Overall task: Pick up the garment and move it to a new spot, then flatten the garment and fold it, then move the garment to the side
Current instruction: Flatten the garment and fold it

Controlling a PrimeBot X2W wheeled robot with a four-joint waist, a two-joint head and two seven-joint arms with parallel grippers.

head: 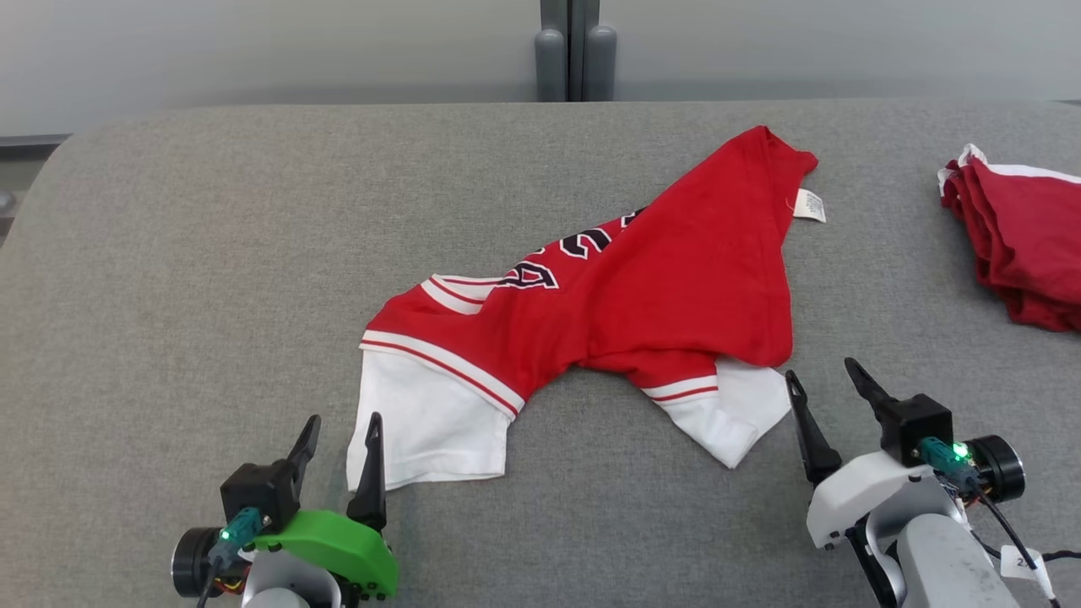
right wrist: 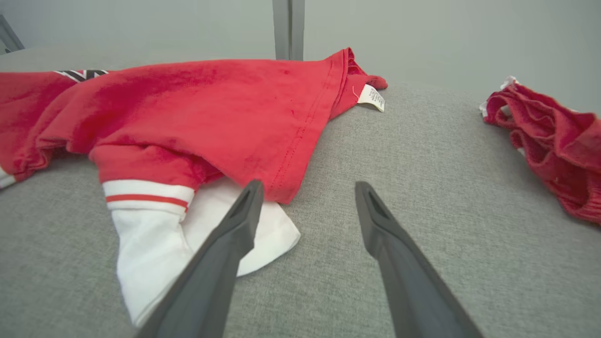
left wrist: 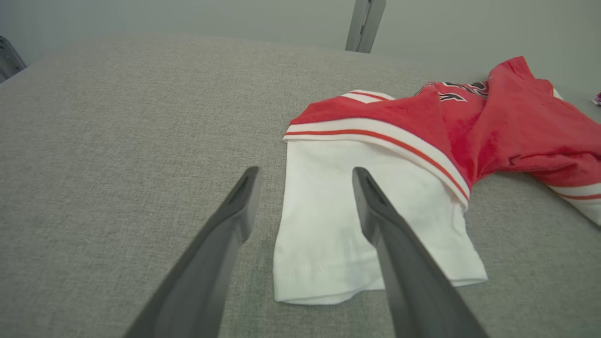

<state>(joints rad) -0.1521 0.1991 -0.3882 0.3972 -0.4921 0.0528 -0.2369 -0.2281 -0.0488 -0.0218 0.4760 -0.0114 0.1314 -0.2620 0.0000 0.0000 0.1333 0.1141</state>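
Below, the left gripper (head: 342,420) has its jaws spread wide and grips nothing. In its wrist view one finger (left wrist: 375,216) lies over the near white sleeve (head: 422,422), the other over bare grey table (head: 169,253); contact cannot be told. The right gripper (head: 821,371) is likewise spread wide and empty, one finger (right wrist: 242,216) at the edge of the second white sleeve (head: 730,422). The garment (head: 667,287) lies rumpled mid-table, running slantwise from both sleeves to a far hem corner bearing a white tag (head: 809,205). A red fold covers part of the black lettering (head: 562,253) and the second sleeve's top. A folded red cloth (head: 1022,245) lies well apart at the right edge, and a grey post (head: 574,51) stands behind.
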